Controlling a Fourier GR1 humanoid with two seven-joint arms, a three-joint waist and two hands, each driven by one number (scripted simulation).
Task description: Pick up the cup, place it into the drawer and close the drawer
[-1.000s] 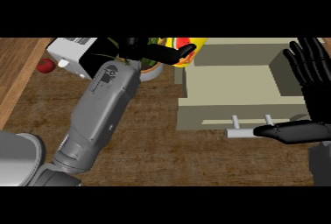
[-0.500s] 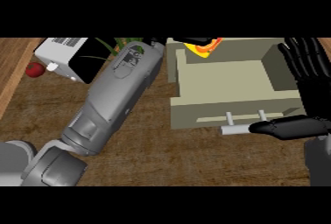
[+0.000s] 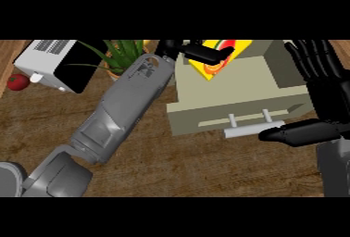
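While the right black hand stands open at the view's right, fingers straight and thumb touching the pale cylindrical handle of the open beige drawer, the left black hand farther back curls round the yellow cup with red and green markings, held over the drawer's far end. Beyond the grey forearm lie a spiky green plant, white toaster-like appliance and small red tomato.

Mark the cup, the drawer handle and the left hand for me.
cup (image 3: 220, 64): head view, on its yellow and red side.
drawer handle (image 3: 247, 131): head view, on the middle of the pale bar.
left hand (image 3: 198, 52): head view, on a black finger over the cup.
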